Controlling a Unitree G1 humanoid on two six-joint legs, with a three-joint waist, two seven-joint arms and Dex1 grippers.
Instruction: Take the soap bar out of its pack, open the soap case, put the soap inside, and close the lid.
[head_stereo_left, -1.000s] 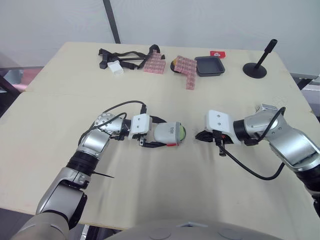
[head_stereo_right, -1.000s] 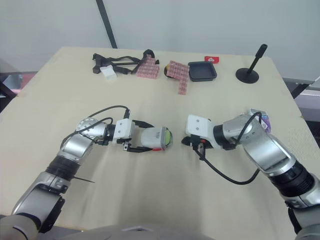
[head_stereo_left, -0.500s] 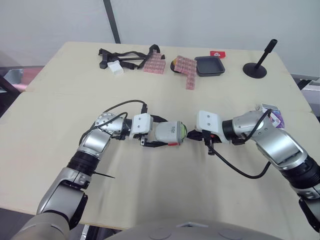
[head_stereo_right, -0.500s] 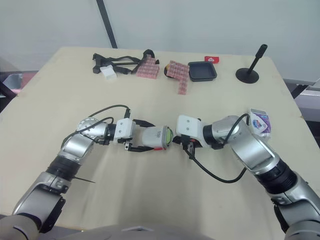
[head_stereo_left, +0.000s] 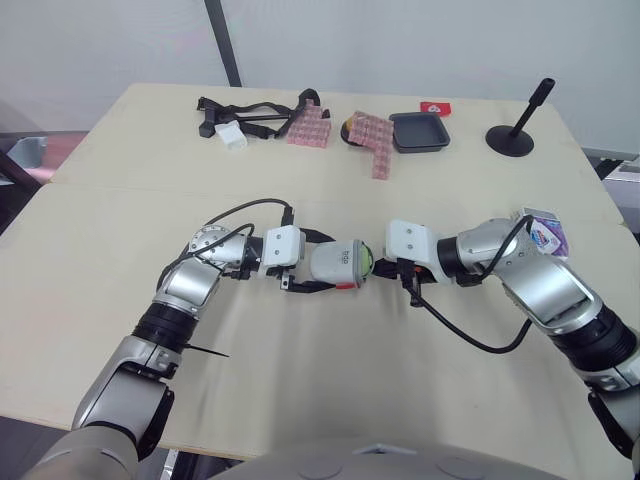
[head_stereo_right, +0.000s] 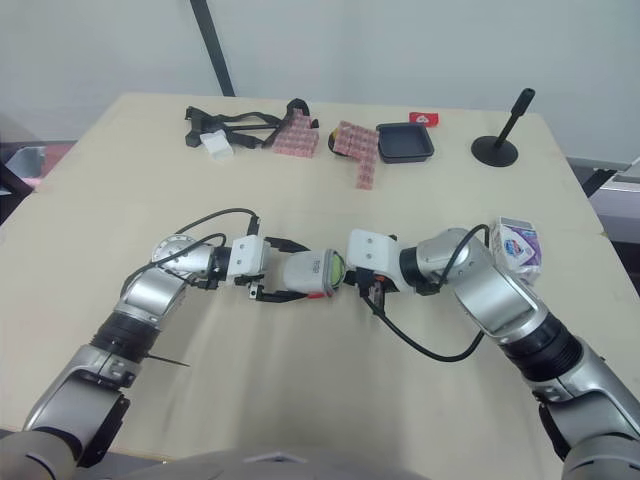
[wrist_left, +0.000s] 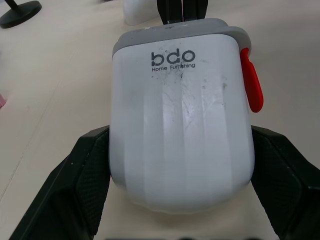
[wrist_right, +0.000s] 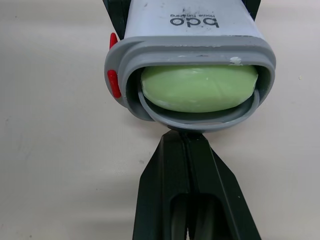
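**Soap bar sits in open case at mid-bench**

Just above a pale wooden bench before a grey wall, the left fingers clamp the white soap case, green soap bar inside. The right fingers, pressed together, touch its open mouth. The soap pack lies at the right edge.

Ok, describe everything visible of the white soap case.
The white plastic soap case, rounded, marked "bdo", has a grey rim and red latch. It is held just above the wooden table, clamped between the left hand's fingers. Its open mouth holds the green soap bar; the right hand's shut tips touch its grey lip.
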